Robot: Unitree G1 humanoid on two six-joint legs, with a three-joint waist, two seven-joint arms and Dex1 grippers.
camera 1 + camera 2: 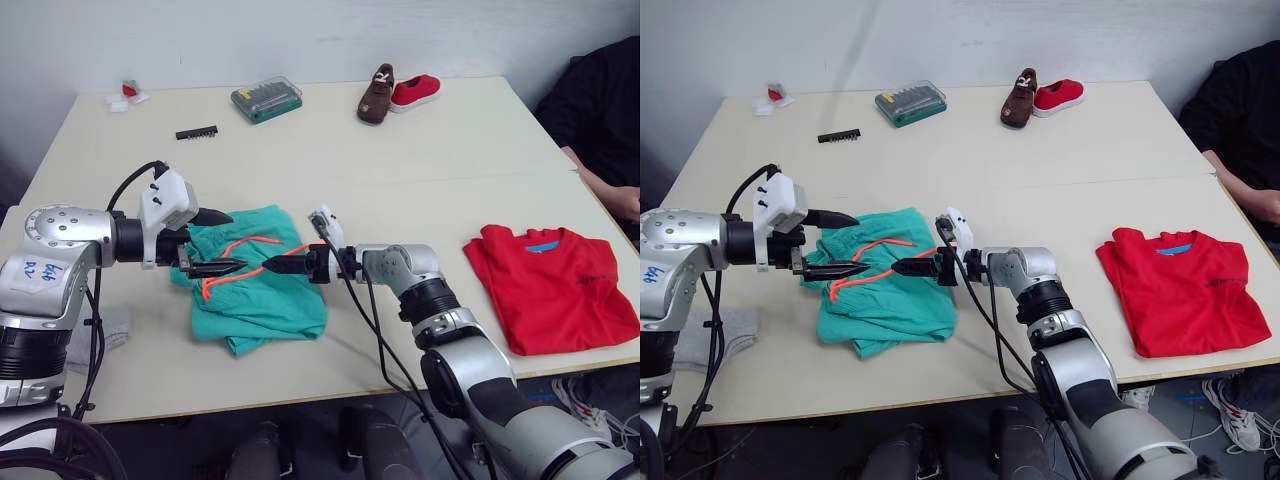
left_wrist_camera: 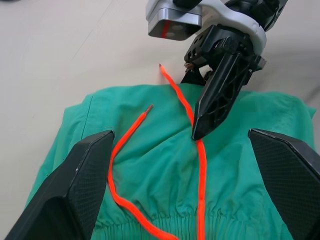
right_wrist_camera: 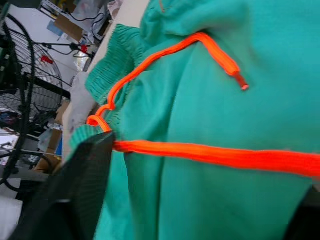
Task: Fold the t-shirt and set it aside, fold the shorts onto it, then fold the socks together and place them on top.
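Both grippers meet over the shorts (image 1: 255,290), folded at six o'clock on the table (image 1: 400,170). The left gripper (image 1: 222,242) gapes empty; the right gripper (image 1: 283,265) is starting to close near the orange drawstring (image 2: 200,165), no grip yet. The folded t-shirt (image 1: 550,285) waits at three o'clock.

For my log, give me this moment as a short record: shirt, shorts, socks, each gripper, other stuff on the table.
t-shirt: t-shirt folded, at the robot's right table edge
shorts: shorts folded mid-table, orange drawstring loose on top
socks: sock at the table's left edge
left gripper: left gripper open over the shorts
right gripper: right gripper starting to close near the drawstring; no grip yet
other: shoes, bit case, person's arm
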